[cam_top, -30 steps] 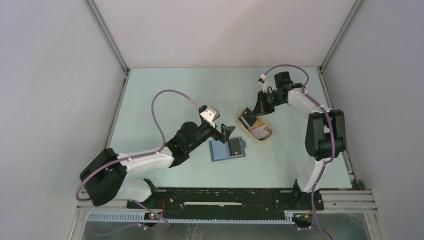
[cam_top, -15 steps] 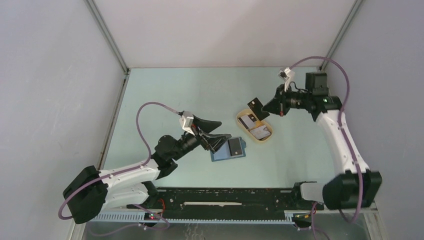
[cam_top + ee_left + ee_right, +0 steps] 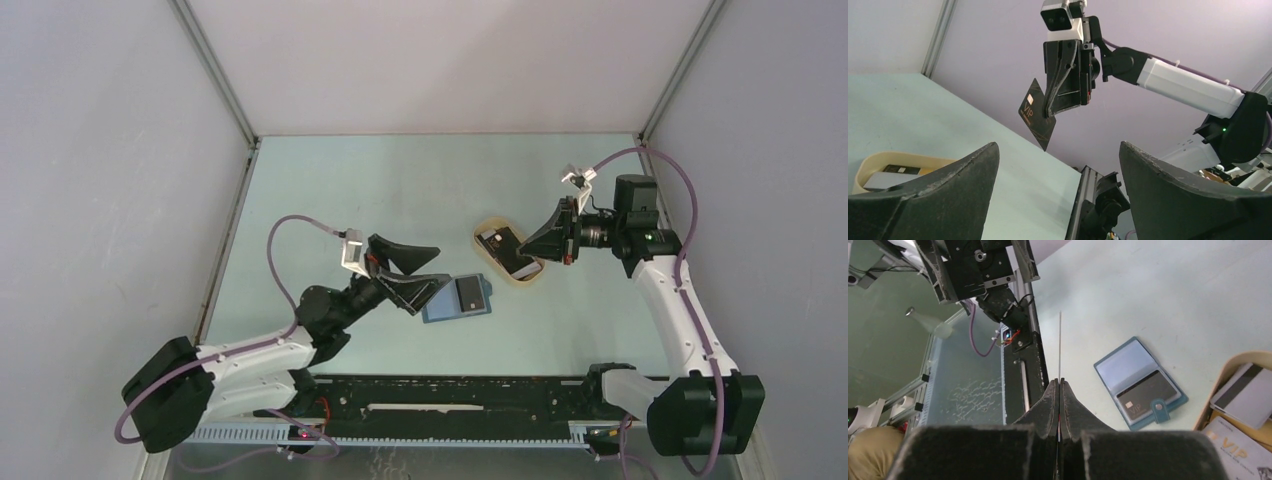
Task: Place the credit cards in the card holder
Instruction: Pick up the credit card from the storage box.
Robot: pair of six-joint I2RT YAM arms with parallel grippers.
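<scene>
The black card [image 3: 1037, 120] marked VIP sits in my right pincer [image 3: 1049, 111], whose jaws are pressed flat together on one edge of it. The card is up in the air, tilted, with most of it sticking out past the fingertips. From that wrist's own camera I see it only edge-on, as a thin line running straight out from the closed tips. Beyond the tips and off to their right lies the card holder [image 3: 1140, 382], spread open flat on the pale green table [image 3: 400, 190]. Its lighter blue pocket is on the far half, and a second dark card [image 3: 1148, 392] is tucked into the half that carries the snap tab [image 3: 1160, 407]. Further right of the tips, at the frame's edge, is the beige tray [image 3: 1220, 375], holding a whitish card with a dark stripe [image 3: 1243, 395] and a pale card with gold lettering [image 3: 1235, 447]. My left pincer [image 3: 432, 265] has its jaws spread wide with nothing between them. From above, the card holder lies right beside its lower finger, though I cannot tell whether they touch. Its wrist camera looks up between the fingers at the held card.
</scene>
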